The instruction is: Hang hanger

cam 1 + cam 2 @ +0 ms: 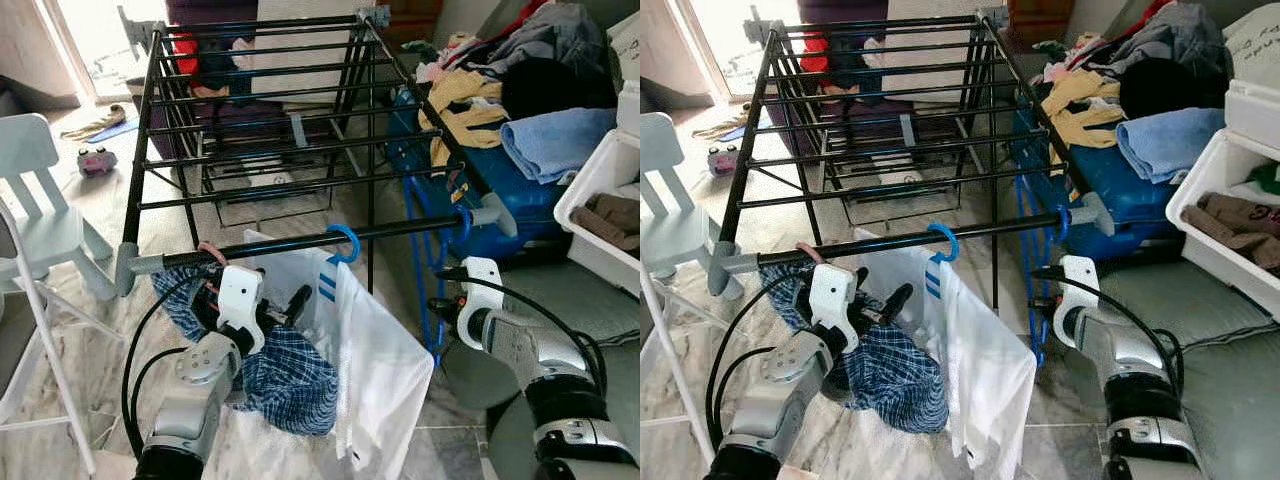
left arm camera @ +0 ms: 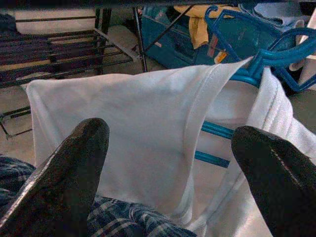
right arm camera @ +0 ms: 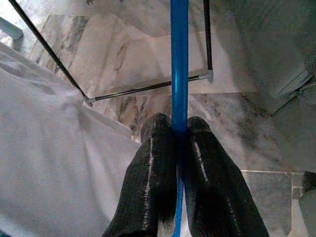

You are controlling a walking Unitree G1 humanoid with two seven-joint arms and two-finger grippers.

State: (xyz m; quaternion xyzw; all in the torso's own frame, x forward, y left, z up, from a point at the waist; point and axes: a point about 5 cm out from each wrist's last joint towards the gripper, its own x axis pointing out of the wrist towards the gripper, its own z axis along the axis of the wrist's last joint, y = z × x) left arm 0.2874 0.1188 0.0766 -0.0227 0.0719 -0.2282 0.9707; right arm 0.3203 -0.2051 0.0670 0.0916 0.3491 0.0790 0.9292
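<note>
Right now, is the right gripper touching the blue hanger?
Touching. The right wrist view shows the right gripper shut on the blue hanger, with both fingers pressed against it.

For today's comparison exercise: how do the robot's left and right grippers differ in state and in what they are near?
The left gripper has its fingers spread wide with nothing between them; the right gripper has its fingers shut on a thin blue hanger bar. The left faces the hung white shirt, beside the plaid shirt; the right sits by the rack's right end. Both are below the front rail.
</note>
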